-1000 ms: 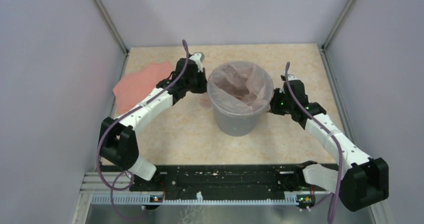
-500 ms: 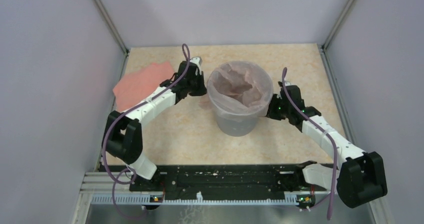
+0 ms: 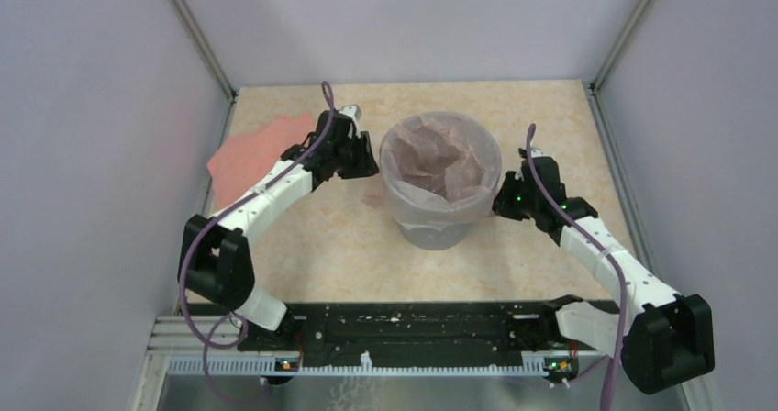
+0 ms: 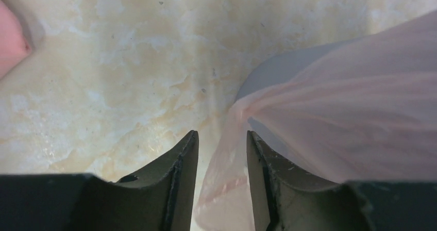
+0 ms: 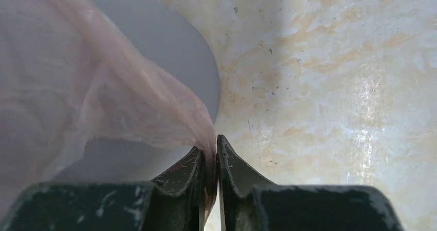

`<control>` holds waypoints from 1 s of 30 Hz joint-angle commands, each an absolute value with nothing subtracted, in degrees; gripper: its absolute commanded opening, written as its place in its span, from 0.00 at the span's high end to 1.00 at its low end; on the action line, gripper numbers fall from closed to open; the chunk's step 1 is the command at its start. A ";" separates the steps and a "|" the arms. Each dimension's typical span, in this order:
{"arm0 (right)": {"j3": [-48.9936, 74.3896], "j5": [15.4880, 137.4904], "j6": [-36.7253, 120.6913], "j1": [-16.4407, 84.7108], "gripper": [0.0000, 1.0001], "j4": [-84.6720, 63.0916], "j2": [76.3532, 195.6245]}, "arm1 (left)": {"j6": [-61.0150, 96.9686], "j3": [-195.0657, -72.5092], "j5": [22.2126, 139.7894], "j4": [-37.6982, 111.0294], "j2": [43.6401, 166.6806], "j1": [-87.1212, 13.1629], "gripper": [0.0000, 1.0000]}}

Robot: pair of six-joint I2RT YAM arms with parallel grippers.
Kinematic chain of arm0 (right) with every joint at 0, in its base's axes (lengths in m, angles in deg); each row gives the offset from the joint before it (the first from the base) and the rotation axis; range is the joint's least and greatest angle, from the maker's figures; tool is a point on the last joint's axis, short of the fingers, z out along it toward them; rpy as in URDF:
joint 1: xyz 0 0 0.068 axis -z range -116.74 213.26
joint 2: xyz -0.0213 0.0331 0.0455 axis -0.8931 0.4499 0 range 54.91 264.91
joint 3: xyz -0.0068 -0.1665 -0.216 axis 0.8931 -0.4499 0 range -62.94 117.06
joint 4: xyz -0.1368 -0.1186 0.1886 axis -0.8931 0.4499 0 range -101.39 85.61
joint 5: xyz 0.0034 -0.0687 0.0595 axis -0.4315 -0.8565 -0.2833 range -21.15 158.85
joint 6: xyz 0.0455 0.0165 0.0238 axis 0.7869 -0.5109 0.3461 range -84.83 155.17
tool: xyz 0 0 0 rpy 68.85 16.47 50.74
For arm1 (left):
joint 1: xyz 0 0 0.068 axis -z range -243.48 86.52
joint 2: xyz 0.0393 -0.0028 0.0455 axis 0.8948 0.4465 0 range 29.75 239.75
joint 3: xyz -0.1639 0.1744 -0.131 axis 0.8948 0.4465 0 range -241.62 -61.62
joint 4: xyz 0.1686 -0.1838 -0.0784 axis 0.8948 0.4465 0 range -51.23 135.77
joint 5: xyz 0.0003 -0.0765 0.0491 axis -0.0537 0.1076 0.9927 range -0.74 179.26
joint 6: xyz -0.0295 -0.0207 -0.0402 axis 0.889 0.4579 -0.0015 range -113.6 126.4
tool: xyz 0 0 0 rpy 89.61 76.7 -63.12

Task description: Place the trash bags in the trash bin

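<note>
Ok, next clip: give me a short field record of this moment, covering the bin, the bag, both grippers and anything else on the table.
trash bin: grey, upright, mid-table
trash bag: inside the bin, crumpled, its edge draped over the rim
left gripper: open at the bin's left side, a strand of bag film hanging between its fingers
right gripper: shut on the bag's edge at the bin's right side
other: pink flat pile lying on the table, far left
task state: bag is in the bin; fitting over the rim looks unfinished
</note>
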State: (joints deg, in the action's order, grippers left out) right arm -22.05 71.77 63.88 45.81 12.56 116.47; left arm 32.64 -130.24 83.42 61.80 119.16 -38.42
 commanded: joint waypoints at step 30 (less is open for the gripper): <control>-16.02 79.76 66.16 50.64 0.65 6.56 118.17 | 46.26 -114.02 63.40 51.41 110.69 -43.08 0.38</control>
